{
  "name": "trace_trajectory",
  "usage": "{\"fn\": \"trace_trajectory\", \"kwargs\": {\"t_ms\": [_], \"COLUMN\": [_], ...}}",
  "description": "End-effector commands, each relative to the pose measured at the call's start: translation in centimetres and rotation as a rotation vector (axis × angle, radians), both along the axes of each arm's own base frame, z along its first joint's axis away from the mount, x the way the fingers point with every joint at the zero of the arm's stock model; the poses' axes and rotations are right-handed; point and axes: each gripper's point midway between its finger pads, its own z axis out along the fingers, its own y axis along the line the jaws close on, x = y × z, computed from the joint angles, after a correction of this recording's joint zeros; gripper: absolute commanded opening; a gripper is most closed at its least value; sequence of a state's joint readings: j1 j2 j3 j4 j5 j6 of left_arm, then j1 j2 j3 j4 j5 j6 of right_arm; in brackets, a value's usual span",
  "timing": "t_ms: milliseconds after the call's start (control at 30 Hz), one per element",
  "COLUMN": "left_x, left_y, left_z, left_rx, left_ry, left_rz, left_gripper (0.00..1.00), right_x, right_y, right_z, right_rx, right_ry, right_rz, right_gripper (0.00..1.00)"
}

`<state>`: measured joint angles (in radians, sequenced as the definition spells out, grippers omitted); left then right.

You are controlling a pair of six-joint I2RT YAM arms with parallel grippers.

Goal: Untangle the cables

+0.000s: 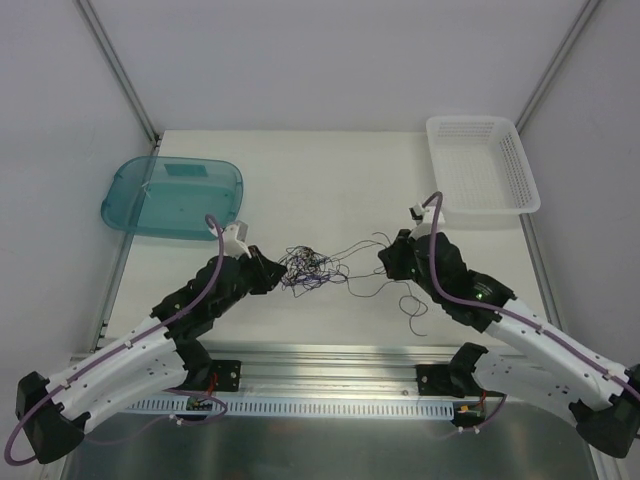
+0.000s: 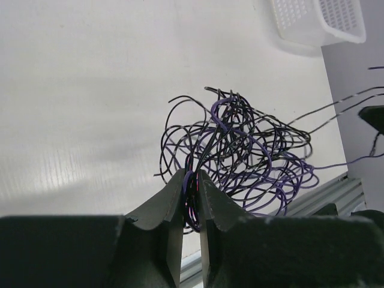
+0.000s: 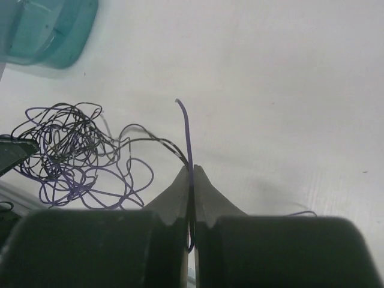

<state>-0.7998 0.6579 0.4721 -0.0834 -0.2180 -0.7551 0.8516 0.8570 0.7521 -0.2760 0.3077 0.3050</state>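
Both jaws pinched on cables (image 2: pixel 240 150): left gripper (image 2: pixel 192 195) at tangle edge, right gripper (image 3: pixel 191 177) w/ a few strands. Light, floppy, snaggy imo; grab ends.

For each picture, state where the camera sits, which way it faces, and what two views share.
Top external: above and behind, looking down on the cables, tray and basket; both arms show.
Left wrist: faces the basket past the left gripper.
Right wrist: faces the tray past the right gripper.
Shared: all show the cables.
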Motion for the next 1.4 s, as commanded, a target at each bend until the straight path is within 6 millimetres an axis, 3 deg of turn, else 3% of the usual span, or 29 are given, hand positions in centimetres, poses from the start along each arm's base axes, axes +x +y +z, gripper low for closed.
{"fn": "trace_trajectory", "kwargs": {"t_ms": [0, 100, 133, 233, 467, 633, 767, 900, 933, 967, 1067, 1100, 1200, 1300, 1367], "left_x": [0.5, 0.6, 1.1, 0.7, 0.8, 1.7, 2.0, 1.7, 1.6, 1.5, 1.3, 1.3, 1.3, 1.3, 1.2], "left_y": [1.0, 2.0, 3.3, 6.1, 9.5, 11.4, 11.2, 10.1, 9.9, 9.9, 9.9, 9.8, 9.6, 9.2, 9.0], "left_z": [0.6, 0.7, 0.4, -2.0, -5.3, -4.9, -4.2, -4.8, -5.0, -5.2, -5.4, -5.2, -4.6, -4.1, -4.3], "left_rx": [0.017, 0.022, 0.023, 0.089, 0.244, 0.288, 0.276, 0.299, 0.305, 0.318, 0.325, 0.323, 0.323, 0.315, 0.320], "left_ry": [-0.065, -0.078, -0.064, 0.029, 0.141, 0.147, 0.143, 0.161, 0.170, 0.170, 0.172, 0.166, 0.149, 0.140, 0.146], "left_rz": [0.044, 0.082, 0.167, 0.299, 0.442, 0.522, 0.503, 0.417, 0.399, 0.386, 0.373, 0.367, 0.347, 0.319, 0.306], "left_gripper": [0.11, 0.10, 0.09, 0.05, 0.05, 0.05, 0.06, 0.08, 0.09, 0.13, 0.16, 0.18, 0.23, 0.23, 0.23], "right_x": [0.3, 0.4, 0.5, 0.4, -0.4, -0.5, 0.0, 0.4, 0.3, 0.3, 0.2, 0.4, -0.1, -0.1, -0.6], "right_y": [-4.6, -7.7, -8.8, -10.8, -12.2, -12.9, -12.0, -10.7, -10.4, -10.4, -10.4, -10.7, -11.5, -9.3, -5.5], "right_z": [1.7, 2.2, 2.3, 3.4, 8.1, 10.0, 7.6, 0.9, -0.1, -1.7, -3.9, -3.8, -4.5, -3.6, -3.2], "right_rx": [-0.118, -0.144, -0.152, -0.150, -0.111, -0.114, -0.140, -0.221, -0.217, -0.249, -0.318, -0.329, -0.399, -0.380, -0.301], "right_ry": [-0.060, -0.080, -0.080, -0.091, -0.190, -0.228, -0.180, -0.038, -0.007, 0.030, 0.096, 0.106, 0.151, 0.141, 0.130], "right_rz": [-0.135, -0.250, -0.296, -0.350, -0.346, -0.356, -0.336, -0.313, -0.314, -0.314, -0.317, -0.337, -0.348, -0.205, -0.005], "right_gripper": [0.01, 0.01, 0.01, 0.01, 0.01, 0.01, 0.01, 0.03, 0.16, 0.23, 0.41, 0.53, 0.59, 0.61, 0.65]}}
